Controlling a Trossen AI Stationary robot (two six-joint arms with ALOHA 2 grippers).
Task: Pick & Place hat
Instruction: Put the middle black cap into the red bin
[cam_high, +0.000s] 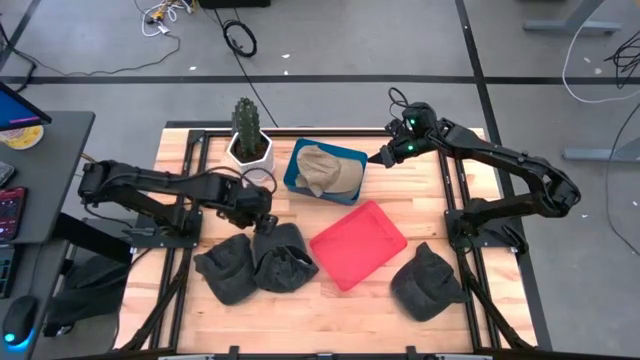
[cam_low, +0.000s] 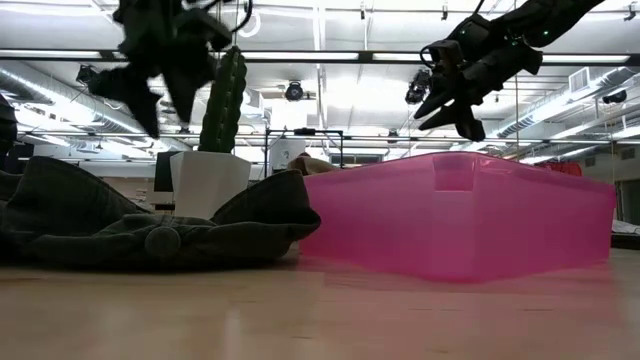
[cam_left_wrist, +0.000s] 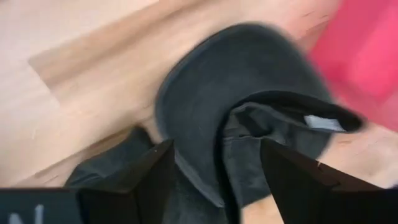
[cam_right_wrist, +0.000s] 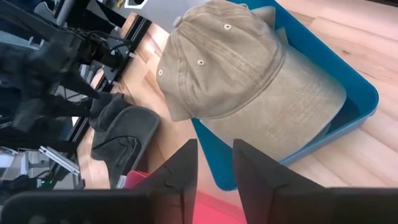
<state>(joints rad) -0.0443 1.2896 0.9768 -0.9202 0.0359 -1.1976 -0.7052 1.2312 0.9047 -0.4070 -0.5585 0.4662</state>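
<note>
One tan hat (cam_high: 326, 172) lies in the blue bin (cam_high: 352, 158), brim toward the right gripper (cam_high: 383, 157), jaws apart like the left gripper's (cam_high: 262, 222).

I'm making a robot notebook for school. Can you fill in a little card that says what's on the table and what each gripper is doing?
tan hat: lying in the blue bin, tan hat
red tray: middle of the table, nothing visible in it
dark hats: three on the table; two at the left, one at the right
cactus: in a white pot beside the blue bin
left gripper: open, above a dark hat
right gripper: open, raised beside the blue bin
</note>
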